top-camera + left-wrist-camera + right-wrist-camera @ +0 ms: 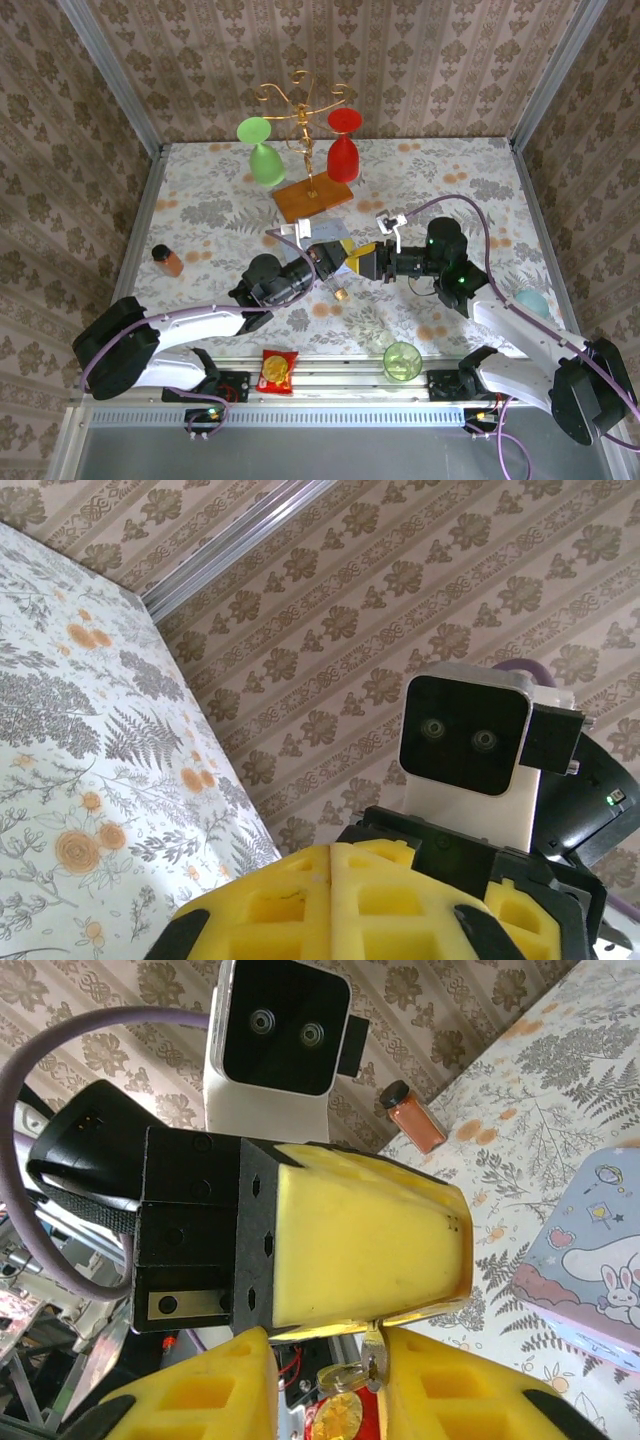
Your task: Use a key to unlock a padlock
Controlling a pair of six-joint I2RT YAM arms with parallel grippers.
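- Top external: the padlock [341, 294] appears near the desk [450, 170] centre, slightly toward the near edge.
- Left fingers [260, 915]: pressed together; contents cannot be determined.
- Right fingers [450, 1390]: apart.

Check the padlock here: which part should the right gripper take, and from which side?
Grip the padlock by its brass body, not the thin silvery piece above it. In the right wrist view a key sits in the gap between the open fingers of the right gripper. A straight advance from above looks best. Whether the padlock lies or hangs, I cannot tell.
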